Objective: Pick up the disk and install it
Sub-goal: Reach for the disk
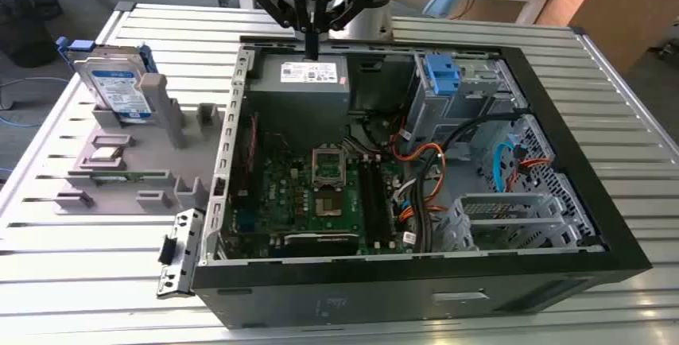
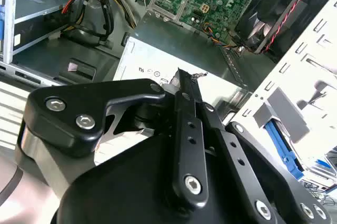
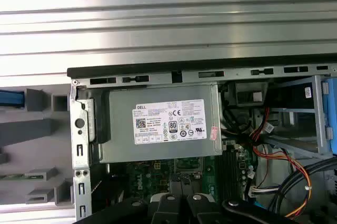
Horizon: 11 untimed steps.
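The hand is being held above the far side of the open computer case, just over the grey power box with its white sticker. In the second wrist view its fingers are being pressed together, and nothing is being gripped between them.

The disk is being carried well apart from the hand, outside the case, near the far corner of the surface on the exterior view's left. It is being propped on end in a grey rack. Its long axis is being held close to upright, and its labelled face is being turned toward the near edge of the surface. It is being framed by blue rails along its sides.

From the hand, the disk is being found sideways toward the exterior view's left, past the case wall, and about as far back on the surface as the hand. The disk is judged as not yet picked up.
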Motion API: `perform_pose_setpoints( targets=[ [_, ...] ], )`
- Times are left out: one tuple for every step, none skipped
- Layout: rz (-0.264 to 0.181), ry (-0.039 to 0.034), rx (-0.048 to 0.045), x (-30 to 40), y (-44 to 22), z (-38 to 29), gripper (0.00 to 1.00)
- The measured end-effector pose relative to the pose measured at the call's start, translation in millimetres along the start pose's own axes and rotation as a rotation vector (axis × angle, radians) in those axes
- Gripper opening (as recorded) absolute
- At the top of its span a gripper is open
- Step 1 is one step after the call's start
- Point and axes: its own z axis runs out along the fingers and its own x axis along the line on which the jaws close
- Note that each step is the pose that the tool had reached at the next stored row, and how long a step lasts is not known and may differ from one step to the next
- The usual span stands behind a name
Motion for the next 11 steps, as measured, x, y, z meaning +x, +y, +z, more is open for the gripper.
perform_pose_setpoints(
  targets=[
    [0.000,0.0000,0.0000,0.0,0.0,0.0,0.11],
    [0.000,0.0000,0.0000,0.0,0.0,0.0,0.11],
    [0.000,0.0000,0.0000,0.0,0.0,0.0,0.11],
    [0.000,0.0000,0.0000,0.0,0.0,0.0,0.11],
    [0.000,0.0000,0.0000,0.0,0.0,0.0,0.11],
    [0.000,0.0000,0.0000,0.0,0.0,0.0,0.11],
    [0.000,-0.0001,-0.0001,0.4,0.0,0.0,0.11],
    [0.000,-0.0001,-0.0002,0.9,-0.1,0.1,0.11],
    [0.000,-0.0001,-0.0002,1.8,-0.2,0.1,0.11],
    [0.000,-0.0001,-0.0001,2.8,-0.2,0.0,0.11],
    [0.000,-0.0001,-0.0001,3.6,-0.3,0.0,0.11]
  ],
)
